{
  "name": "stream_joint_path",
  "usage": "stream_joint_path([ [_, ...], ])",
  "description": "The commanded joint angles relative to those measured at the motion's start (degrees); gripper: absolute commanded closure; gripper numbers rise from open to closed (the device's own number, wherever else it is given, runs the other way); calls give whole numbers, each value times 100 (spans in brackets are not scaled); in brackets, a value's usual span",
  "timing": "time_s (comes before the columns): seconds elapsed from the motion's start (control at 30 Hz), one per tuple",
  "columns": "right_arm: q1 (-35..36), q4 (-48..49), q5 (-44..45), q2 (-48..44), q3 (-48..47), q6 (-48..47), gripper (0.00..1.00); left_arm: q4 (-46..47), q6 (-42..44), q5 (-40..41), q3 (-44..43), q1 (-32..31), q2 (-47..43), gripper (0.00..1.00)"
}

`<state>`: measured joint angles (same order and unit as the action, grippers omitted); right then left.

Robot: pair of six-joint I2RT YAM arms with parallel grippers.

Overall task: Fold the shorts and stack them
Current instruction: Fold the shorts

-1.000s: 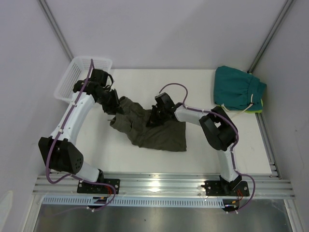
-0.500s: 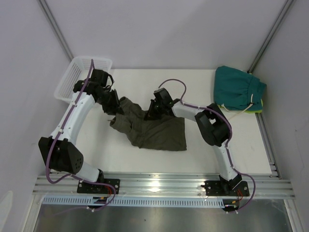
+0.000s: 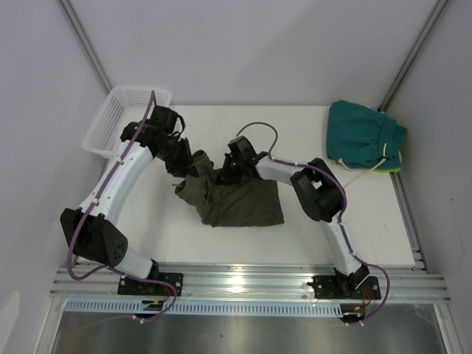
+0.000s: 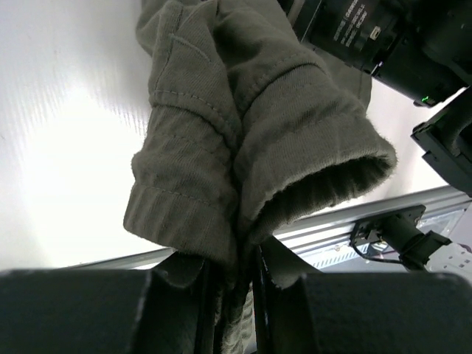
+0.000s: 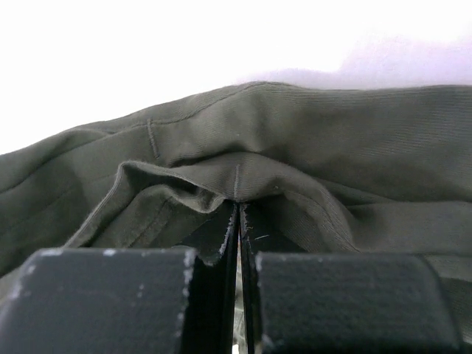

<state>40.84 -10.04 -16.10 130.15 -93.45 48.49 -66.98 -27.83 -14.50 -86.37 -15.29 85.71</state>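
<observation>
At mid-table [image 3: 383, 221], olive-green shorts [image 3: 240, 203], crumpled, far edge lifted between the two arms. Left gripper [image 3: 193, 164] at the cloth's far left corner, jaws nearly together with a thick wad of fabric clamped between them; up close from the left wrist, a ribbed hem and a leg cuff drooping out of the pinch. Right gripper [image 3: 225, 171] just beside it, jaws pressed fully together on a thin fold of hem. Over at the far right corner, well apart, teal shorts [image 3: 363, 136], folded, with a white drawstring [image 3: 372, 168] trailing off the near side. At the far left corner, a white mesh basket [image 3: 122, 118]. Along the near edge, an aluminium rail [image 3: 243, 280] carrying both arm bases. White print on a black housing [image 4: 354, 29] of the right arm, seen from the left wrist, too blurred to read. Count: at least three pairs of shorts, one basket, two arms.
</observation>
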Motion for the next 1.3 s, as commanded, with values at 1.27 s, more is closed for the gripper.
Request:
stream_joint_path([
  [1.27, -1764, -1017, 599, -3594, 4028, -1351, 100, -1413, -1857, 2757, -2516, -1670, 1940, 100],
])
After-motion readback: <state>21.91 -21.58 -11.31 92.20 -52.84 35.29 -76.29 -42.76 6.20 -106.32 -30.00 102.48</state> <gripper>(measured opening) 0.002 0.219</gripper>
